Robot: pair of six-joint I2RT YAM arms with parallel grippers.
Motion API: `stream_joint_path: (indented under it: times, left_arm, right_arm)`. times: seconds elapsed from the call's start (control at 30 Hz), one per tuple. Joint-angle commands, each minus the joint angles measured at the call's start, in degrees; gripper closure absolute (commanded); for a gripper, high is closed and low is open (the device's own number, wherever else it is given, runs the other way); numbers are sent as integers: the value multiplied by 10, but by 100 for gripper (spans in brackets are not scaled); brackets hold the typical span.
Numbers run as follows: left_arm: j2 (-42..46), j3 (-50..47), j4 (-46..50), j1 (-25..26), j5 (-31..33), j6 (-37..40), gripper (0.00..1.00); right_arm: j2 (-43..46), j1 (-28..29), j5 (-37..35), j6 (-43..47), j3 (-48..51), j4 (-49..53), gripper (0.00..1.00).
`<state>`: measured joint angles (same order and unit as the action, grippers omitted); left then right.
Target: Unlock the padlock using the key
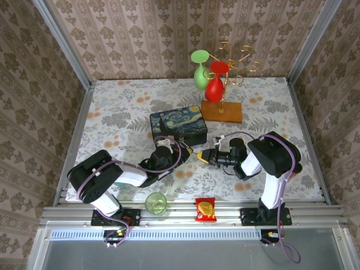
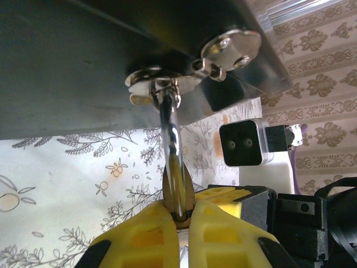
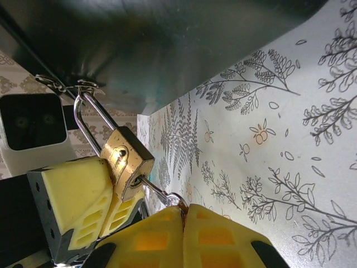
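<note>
Key in, lock not yet sprung: left gripper (image 2: pixel 179 211) pinches the padlock (image 3: pixel 127 162) hanging from the dark box (image 1: pixel 179 126) latch, right gripper (image 3: pixel 183 211) clamps the inserted key (image 3: pixel 158 192); shackle (image 3: pixel 83 128) appears shut, so turning remains

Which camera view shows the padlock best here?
Right wrist: the padlock shows its brass face, shackle hooked through the box latch, key in its base. Left wrist shows it edge-on, pinched in the left claw. From the top external it is too small to tell.
</note>
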<state>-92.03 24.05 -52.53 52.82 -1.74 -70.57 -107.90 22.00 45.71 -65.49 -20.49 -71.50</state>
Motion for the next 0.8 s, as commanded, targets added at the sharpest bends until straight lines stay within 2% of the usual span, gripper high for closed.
stream_joint_path:
  times: [0.0,0.17,0.33,0.43,0.53,0.77]
  left_arm:
    - [-22,-5,-79,10,-42,-17,100]
    - [-42,-10,-110,15,-21,-24,100]
    - [-11,16,-26,26,-12,23,100]
    - [-1,15,-14,26,-12,30,100]
    - [11,21,25,28,-10,42,100]
    - [16,16,12,24,-15,35,100]
  right_arm:
    - [-12,-1,22,-18,-30,-22,100]
    - [-5,20,-12,-49,-11,-25,100]
    - [35,29,-48,-58,14,-13,100]
    - [61,29,-68,-35,14,36,100]
    - [87,33,-92,-29,21,38,100]
    - [201,55,-171,81,19,220,100]
